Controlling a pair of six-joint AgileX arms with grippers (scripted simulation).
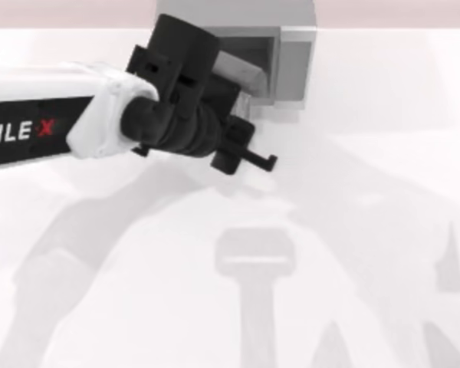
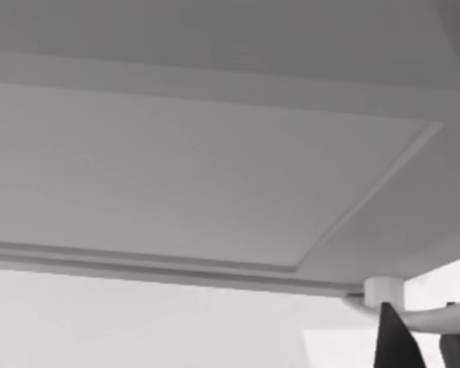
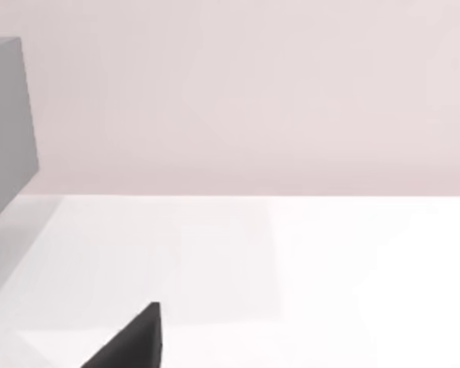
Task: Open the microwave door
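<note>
**Left arm at swung-out door**

Left end effector [image 1: 253, 157] is at the door [image 1: 241, 70], which stands swung out from the microwave [image 1: 295, 65] at the worktop's [image 1: 368, 230] far centre; grip state: cannot tell. Right end effector [image 3: 130, 341]: only a tip shows.

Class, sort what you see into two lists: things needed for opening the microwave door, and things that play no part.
Part of the job:
microwave
microwave door
pale handle on the door's edge
left gripper, close by that handle

No part:
table
right gripper, idle, apart from the microwave
</note>
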